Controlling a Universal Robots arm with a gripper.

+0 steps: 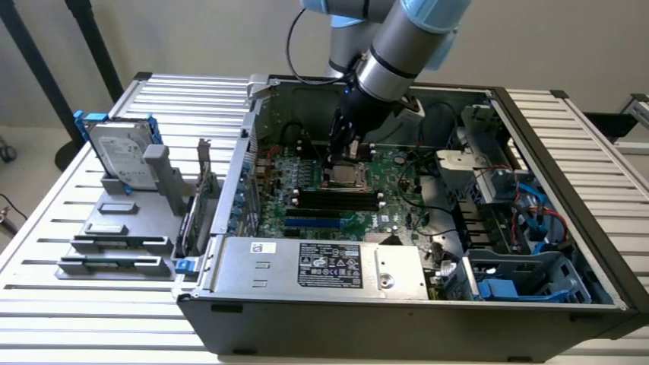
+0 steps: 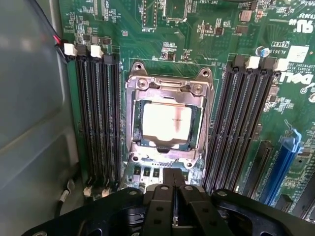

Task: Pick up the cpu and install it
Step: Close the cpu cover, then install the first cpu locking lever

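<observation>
The cpu (image 2: 166,122) is a small square chip with a pale silver top. It lies flat inside the metal socket frame (image 2: 139,84) on the green motherboard (image 2: 206,39). My gripper (image 2: 175,173) hangs just above the socket's edge, its black fingers (image 2: 162,196) pressed together with nothing between them. In the exterior view the arm reaches down into the open computer case (image 1: 406,304), and the gripper (image 1: 345,156) is right over the socket (image 1: 348,179) in the middle of the board.
Black memory slots (image 2: 96,118) flank the socket on both sides, with a blue slot (image 2: 280,167) beyond. The power supply (image 1: 324,266) sits at the case front. At the exterior view's left, a grey fixture (image 1: 117,243) holds a hard drive (image 1: 120,156) in a blue frame.
</observation>
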